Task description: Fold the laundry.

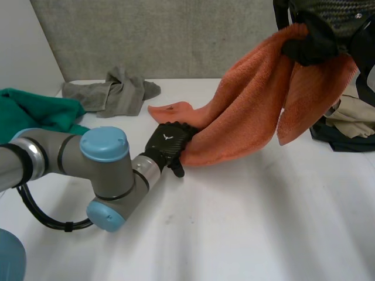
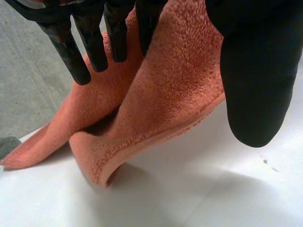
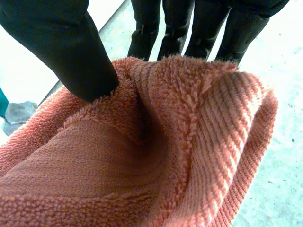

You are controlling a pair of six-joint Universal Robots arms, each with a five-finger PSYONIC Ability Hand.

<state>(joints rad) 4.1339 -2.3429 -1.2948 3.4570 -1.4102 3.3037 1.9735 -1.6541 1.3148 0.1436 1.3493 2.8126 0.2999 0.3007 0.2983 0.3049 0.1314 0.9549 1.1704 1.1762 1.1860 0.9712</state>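
An orange towel (image 1: 246, 117) hangs from my right hand (image 1: 310, 44), which is raised at the far right and shut on the towel's upper edge. In the right wrist view the thumb (image 3: 61, 42) and the fingers pinch a bunched fold of the towel (image 3: 165, 156). The towel's lower end trails on the white table (image 1: 234, 222). My left hand (image 1: 167, 143) rests there against the towel's lower edge. Its fingers (image 2: 94, 47) are straight over the towel (image 2: 161, 99), with the thumb (image 2: 255, 85) spread apart, so the hand is open.
A crumpled grey cloth (image 1: 114, 91) lies at the back of the table. A green cloth (image 1: 35, 114) is piled at the left edge. Beige and dark clothes (image 1: 351, 126) sit at the right edge. A grey wall stands behind the table.
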